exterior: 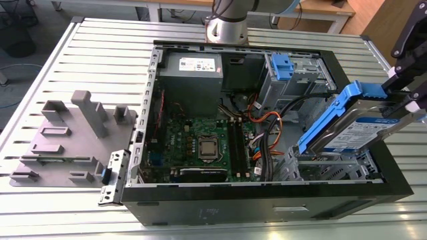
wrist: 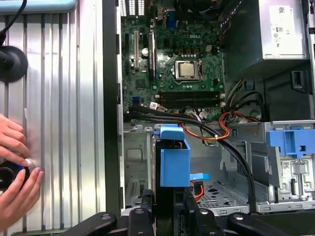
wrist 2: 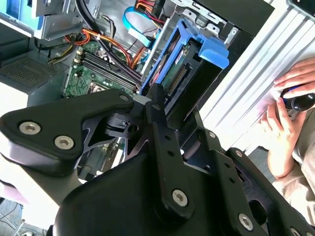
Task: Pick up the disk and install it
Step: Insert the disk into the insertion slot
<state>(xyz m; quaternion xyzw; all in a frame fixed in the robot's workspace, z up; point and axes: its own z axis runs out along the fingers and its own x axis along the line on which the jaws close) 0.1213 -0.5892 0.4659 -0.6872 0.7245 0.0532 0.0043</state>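
Observation:
The disk, silver with a blue-and-white label and blue side rails, hangs tilted over the metal drive cage at the front corner of the open computer case on the exterior view's right. My gripper is shut on its upper end, reaching in from the exterior view's right edge. In both wrist views the disk sticks out from between the black fingers, pointing down toward the cage bay. The gripper covers the disk's held end.
The black computer case lies open on the slatted table with motherboard, grey power-supply box, orange and black cables and a blue-tabbed bay. A grey holder block stands on the exterior view's left. A person's hands rest beside the case.

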